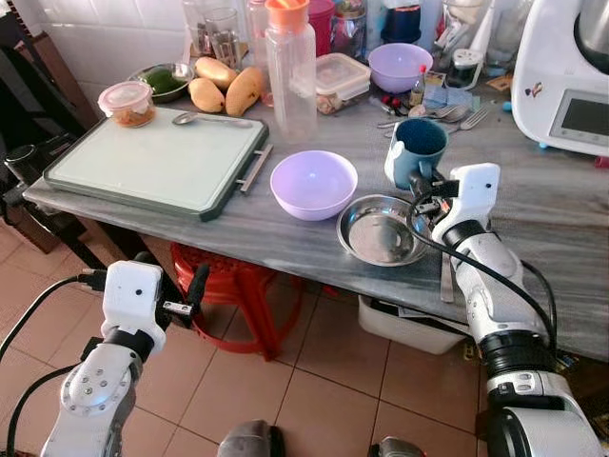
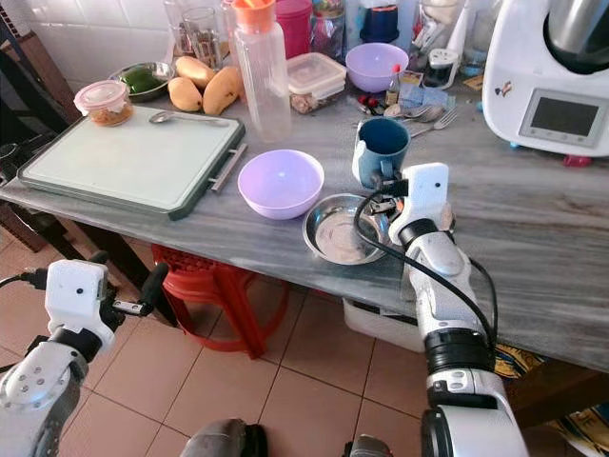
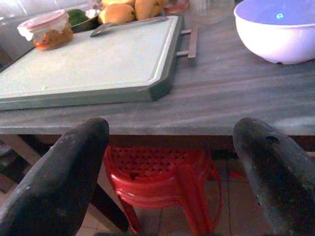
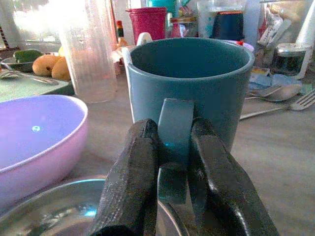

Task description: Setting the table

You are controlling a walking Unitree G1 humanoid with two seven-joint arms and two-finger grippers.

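From the head cameras, the teal mug [image 1: 418,148] stands on the grey marble-look table [image 1: 561,205], just behind the steel plate [image 1: 381,230] and beside the lilac bowl [image 1: 313,184]. The right gripper [image 1: 420,183] reaches over the plate's far rim to the mug's handle side. The left gripper [image 1: 187,300] hangs below the table edge, above the red stool [image 1: 243,290].

In the left wrist view, that gripper's fingers [image 3: 59,182] are spread wide with nothing between them, facing the green-edged cutting board [image 3: 93,61].

In the right wrist view, both fingers [image 4: 130,187] are pressed against the mug's handle [image 4: 173,142], one on each side, pinching it.

The mug looks ceramic: stiff, fairly heavy, glazed and probably slippery, and breakable if dropped. A hold on the handle alone may let it swing, so a slow, level lift seems wise, clear of the plate rim.
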